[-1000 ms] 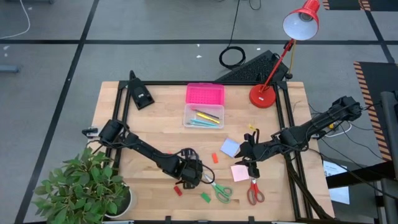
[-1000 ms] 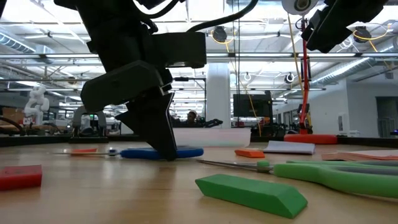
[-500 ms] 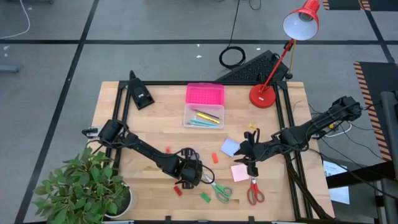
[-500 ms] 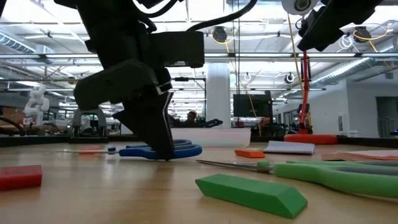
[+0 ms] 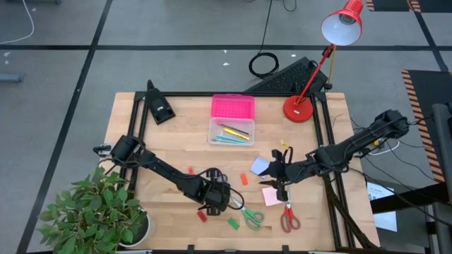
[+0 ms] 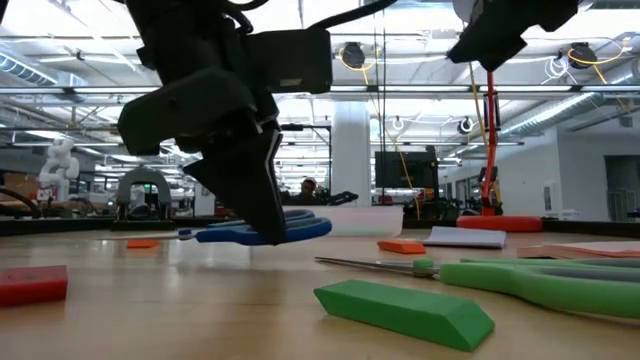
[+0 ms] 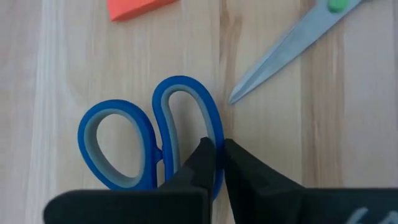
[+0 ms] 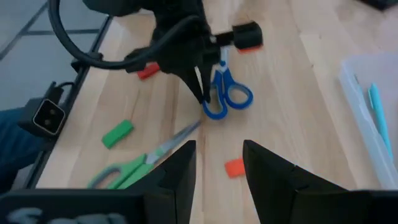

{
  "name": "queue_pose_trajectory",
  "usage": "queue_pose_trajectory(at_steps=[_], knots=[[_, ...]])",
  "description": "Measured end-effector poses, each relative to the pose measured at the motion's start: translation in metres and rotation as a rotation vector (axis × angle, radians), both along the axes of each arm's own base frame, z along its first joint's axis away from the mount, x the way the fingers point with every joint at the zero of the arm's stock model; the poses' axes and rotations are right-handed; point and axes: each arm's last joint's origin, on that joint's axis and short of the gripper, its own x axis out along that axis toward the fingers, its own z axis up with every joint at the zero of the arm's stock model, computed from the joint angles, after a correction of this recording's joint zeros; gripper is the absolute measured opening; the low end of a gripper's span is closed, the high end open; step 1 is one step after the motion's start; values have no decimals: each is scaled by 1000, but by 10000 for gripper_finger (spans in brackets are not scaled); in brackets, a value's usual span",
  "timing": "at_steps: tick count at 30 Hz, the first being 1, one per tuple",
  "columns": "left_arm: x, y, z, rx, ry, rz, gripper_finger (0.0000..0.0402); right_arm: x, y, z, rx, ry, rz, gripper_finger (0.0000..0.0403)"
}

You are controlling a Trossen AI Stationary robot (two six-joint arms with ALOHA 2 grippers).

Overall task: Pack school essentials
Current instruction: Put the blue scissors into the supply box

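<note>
Blue scissors point(image 7: 152, 134) are the thing in hand: the left gripper point(image 7: 216, 163) has its fingers pinched together on the rim of one handle loop, and in the low view the scissors point(image 6: 265, 231) hang level just clear of the table point(image 5: 176, 141), so this looks like the lift after the pick. In the high view this happens near the table's front edge, about midway along it, where the left gripper point(image 5: 217, 199) hides most of the scissors

Close by on the wood lie the green scissors point(image 5: 250, 216), their blade tip just beside the blue handles in the left wrist view point(image 7: 286, 46), a green eraser point(image 5: 233, 224), a red eraser point(image 5: 202, 216) and an orange eraser point(image 5: 244, 179). Toward the right edge sit the red scissors point(image 5: 287, 217), a pink notepad point(image 5: 270, 197) and a blue notepad point(image 5: 260, 166)

The right gripper point(image 5: 281, 173) hovers over the notepads with its fingers apart, holding nothing; its own view shows the gap between them point(image 8: 219, 171)

The clear box point(image 5: 232, 131) stands toward the back edge, midway, its pink lid point(image 5: 232, 107) laid open behind it and pens point(image 5: 236, 132) already inside. A red lamp point(image 5: 311, 70) stands at the back right corner

Judging by this, the next move is to pass the blue scissors to the right gripper. The grip is on a thin loop edge only, so they may swing or slip; a steady lift and a release only once the right gripper holds them seem wise
</note>
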Motion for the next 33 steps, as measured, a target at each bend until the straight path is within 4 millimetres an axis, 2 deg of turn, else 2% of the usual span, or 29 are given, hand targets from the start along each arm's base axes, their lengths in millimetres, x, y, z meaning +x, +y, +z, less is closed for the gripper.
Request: queue_pose_trajectory(at_steps=[6,10,17,21,26,33], knots=[[4,-5,8,-1,-22,-27,20,13,3,-15,-100,-1,-54,128],[8,-12,18,5,-44,-56,22,23,8,-30,-153,24,-28,128],[10,-25,34,-1,-65,-90,23,42,19,-58,-356,29,135,144],[10,-31,40,-6,-75,-122,23,53,27,-74,-464,-7,224,162],[10,-34,42,-7,-78,-132,23,66,40,-85,-613,-134,321,203],[8,-35,41,-22,-62,-141,24,72,48,-99,-778,-169,396,255]])
